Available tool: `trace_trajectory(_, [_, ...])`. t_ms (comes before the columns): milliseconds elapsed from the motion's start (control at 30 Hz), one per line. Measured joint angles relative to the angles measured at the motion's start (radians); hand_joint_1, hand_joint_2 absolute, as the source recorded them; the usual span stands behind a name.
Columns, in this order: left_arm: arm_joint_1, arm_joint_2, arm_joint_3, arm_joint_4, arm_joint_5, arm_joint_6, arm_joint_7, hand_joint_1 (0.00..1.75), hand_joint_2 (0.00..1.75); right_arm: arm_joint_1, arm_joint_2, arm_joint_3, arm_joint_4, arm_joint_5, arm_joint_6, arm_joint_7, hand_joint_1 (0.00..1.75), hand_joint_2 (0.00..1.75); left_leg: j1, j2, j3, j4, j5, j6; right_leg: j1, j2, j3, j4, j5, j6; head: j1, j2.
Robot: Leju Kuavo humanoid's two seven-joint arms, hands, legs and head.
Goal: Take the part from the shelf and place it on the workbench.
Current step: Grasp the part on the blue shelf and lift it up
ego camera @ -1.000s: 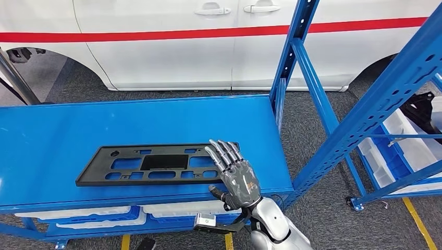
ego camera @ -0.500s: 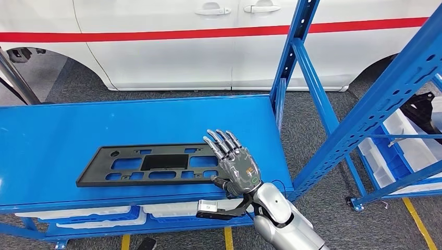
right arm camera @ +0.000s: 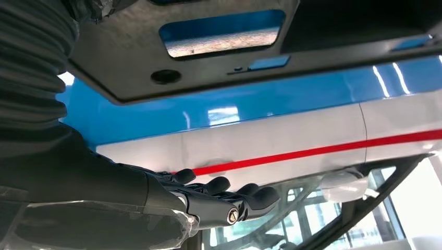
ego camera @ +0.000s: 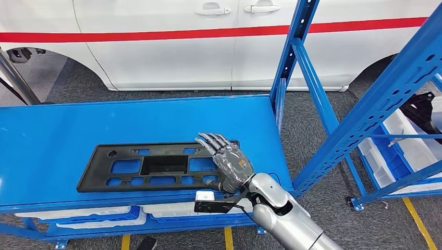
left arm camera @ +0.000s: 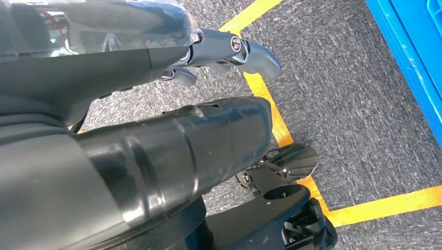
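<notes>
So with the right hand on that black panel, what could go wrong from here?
1. The right hand rests on one end of the long black plastic panel only, so if that end is lifted the far end may sag or swing.
2. The panel lies close to the blue workbench's front edge, so a pull toward the robot could slide it off.
3. The blue shelf upright stands close beside the arm, so a wide swing might hit it.

The right robot hand has a grey back under clear film and dark, segmented fingers. Its forearm is glossy silver and rounded. A grey ribbed cover wraps the wrist. The left robot hand shows silver metal fingertips.
</notes>
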Motion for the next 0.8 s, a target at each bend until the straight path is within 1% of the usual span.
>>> trace_trajectory(167, [-0.001,0.000,0.000,0.000,0.000,0.000,0.000,0.00,0.00,-0.026,-0.001,0.016,0.024,-0.001,0.022,0.004,0.00,1.75,0.000,0.000,0.000,0.000,0.000,0.000,0.000,0.000,0.000,0.000,0.000,0.000,0.000,0.000])
trace_trajectory(500, [-0.002,0.000,0.000,0.000,0.001,0.000,0.002,0.00,0.00,-0.043,0.003,0.035,0.070,0.005,0.010,0.012,0.00,1.75,0.000,0.000,0.000,0.000,0.000,0.000,0.000,0.000,0.000,0.000,0.000,0.000,0.000,0.000])
trace_trajectory(800, [0.000,0.000,0.000,0.000,-0.002,0.002,0.009,0.00,0.00,-0.040,0.003,0.035,0.083,0.031,-0.070,0.018,0.00,1.75,0.000,0.000,0.000,0.000,0.000,0.000,0.000,0.000,0.000,0.000,0.000,0.000,0.000,0.000])
